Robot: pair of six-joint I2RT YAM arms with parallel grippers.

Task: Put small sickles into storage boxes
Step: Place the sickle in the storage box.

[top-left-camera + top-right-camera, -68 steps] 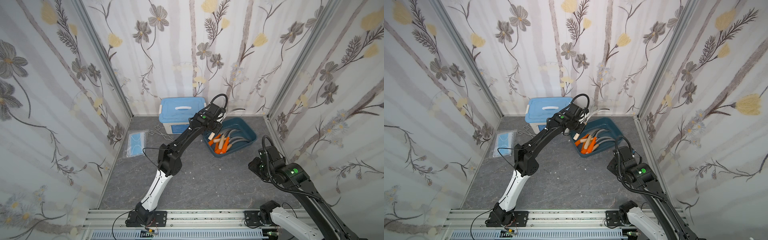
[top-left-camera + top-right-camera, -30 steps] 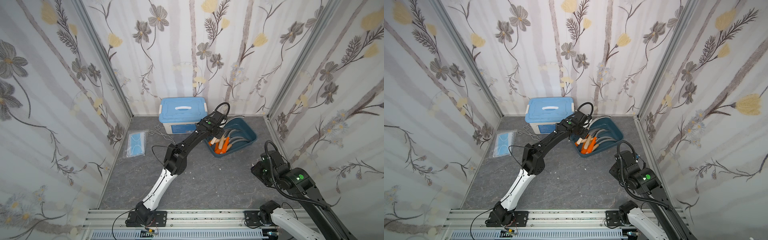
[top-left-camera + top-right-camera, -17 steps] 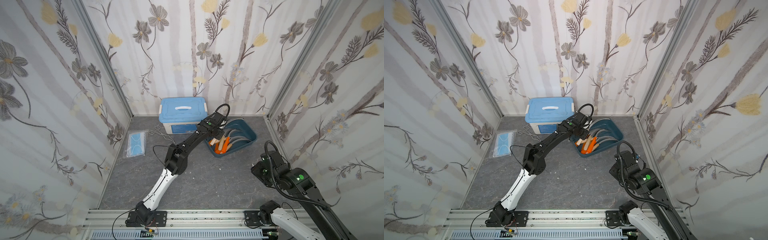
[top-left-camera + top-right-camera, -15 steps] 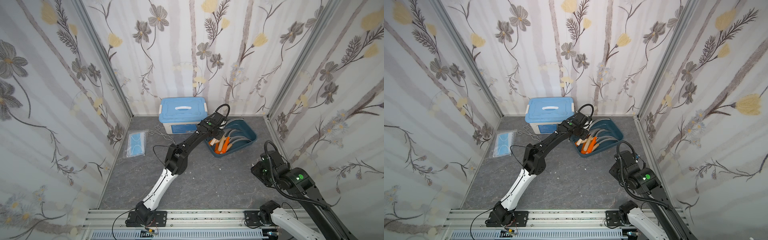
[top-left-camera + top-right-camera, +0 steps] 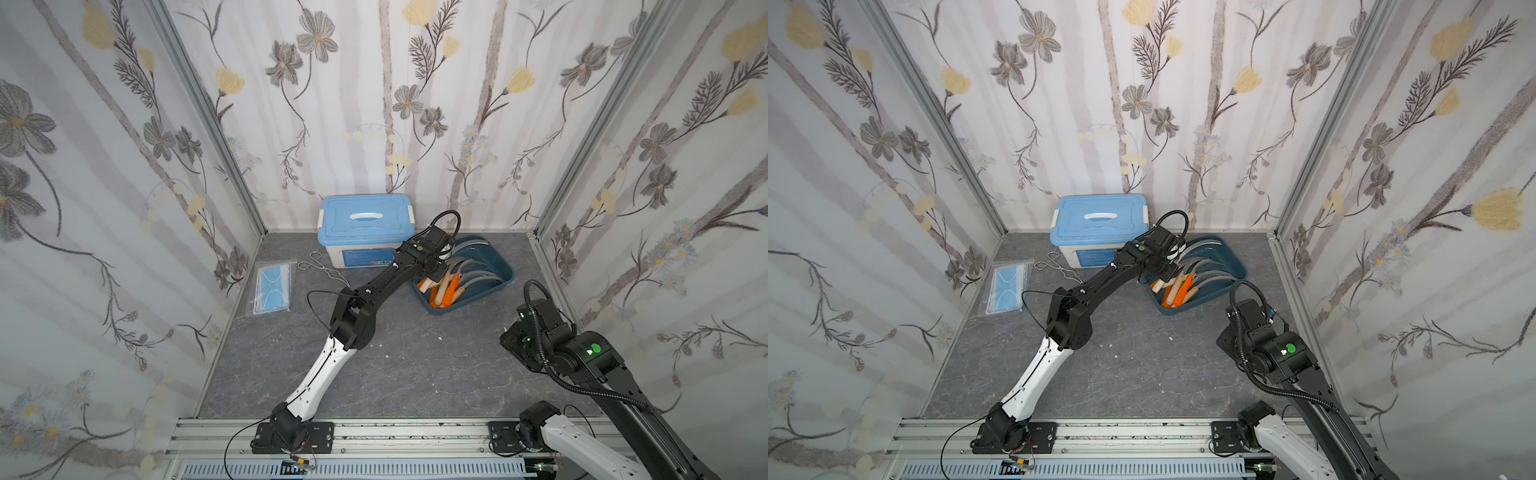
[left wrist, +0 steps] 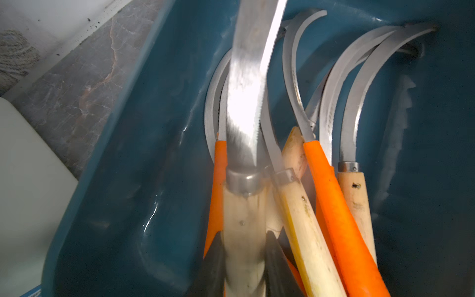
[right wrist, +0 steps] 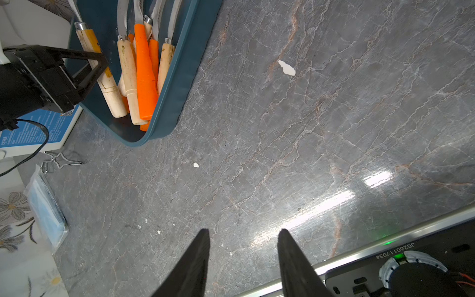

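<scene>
**A:** left pincer (image 6: 244, 246) is dropping lower now, pinching a wooden sickle (image 6: 244, 218), easing it onto the pile (image 6: 334, 205) in the blue tray (image 6: 144, 144)

**B:** so it's probably nearing release. right pincer (image 7: 243, 231) is idling spread above the counter (image 7: 308, 128)

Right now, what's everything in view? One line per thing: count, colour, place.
sickles: several, exact count hidden by the arm; grey blades, orange or pale wooden handles; lying in the tray
held sickle: 1, pale wooden handle; gripped over the tray
tray: 1, dark teal; back right of the table
lidded box: 1, white with a light blue lid; against the back wall, left of the tray
wire tongs: 1, metal; in front of the box
mask pack: 1, light blue; by the left wall
scraps: a few, white; scattered
table: 1, grey marbled
left claw: shut on the held sickle
right claw: open, empty, over bare table
</scene>
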